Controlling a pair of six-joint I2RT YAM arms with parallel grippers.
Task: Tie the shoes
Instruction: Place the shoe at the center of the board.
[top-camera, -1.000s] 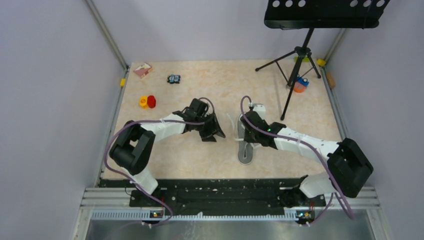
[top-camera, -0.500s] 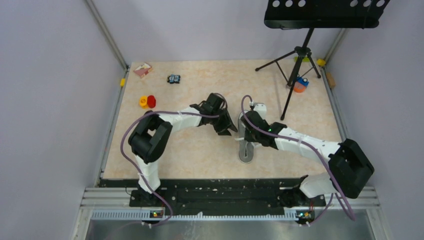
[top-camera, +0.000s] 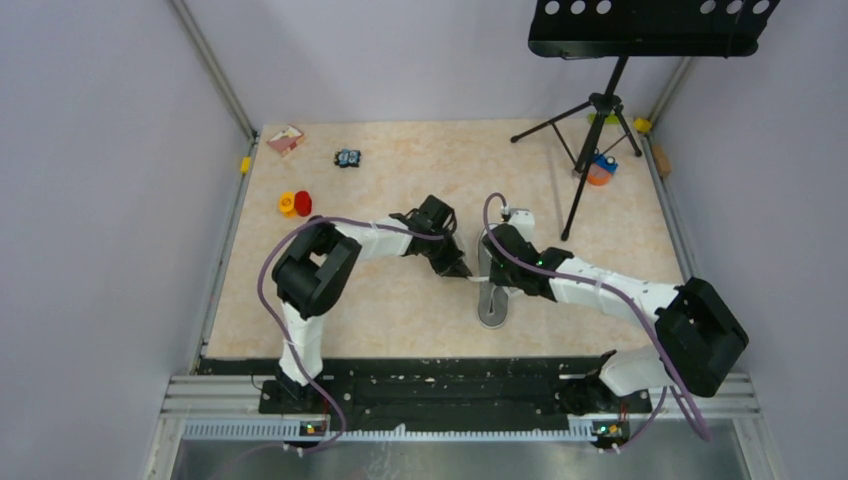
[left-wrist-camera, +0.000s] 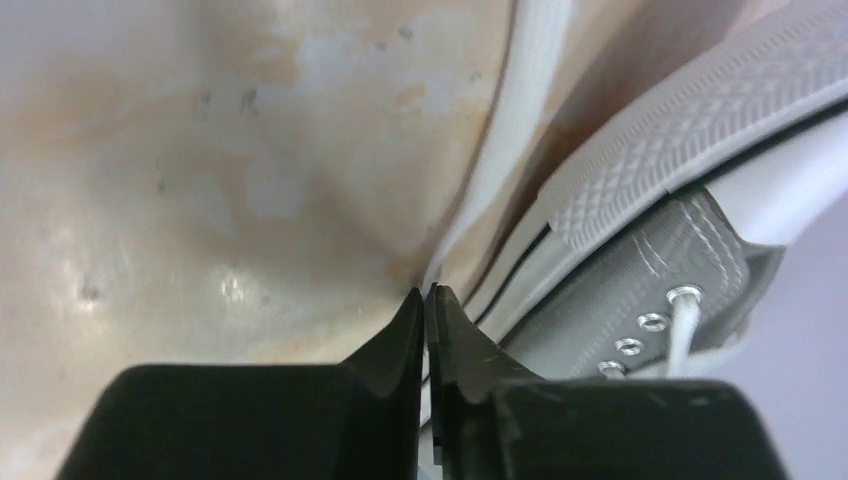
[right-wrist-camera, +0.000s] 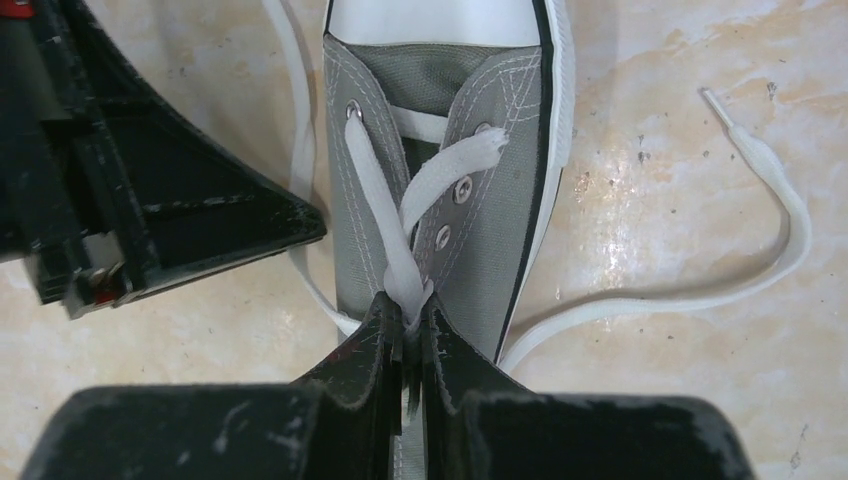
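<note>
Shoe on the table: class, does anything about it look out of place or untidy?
Yes. The shoe is untied: one white lace sprawls loose across the table beside it, its tip lying free, and several eyelets nearer the ankle are unthreaded. Nothing looks spilled or damaged.

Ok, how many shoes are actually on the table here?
1. The grey sneaker lies central on the table: left gripper shut on a lace beside it, right gripper shut on its crossed laces. No second shoe shows or seems hidden.
</note>
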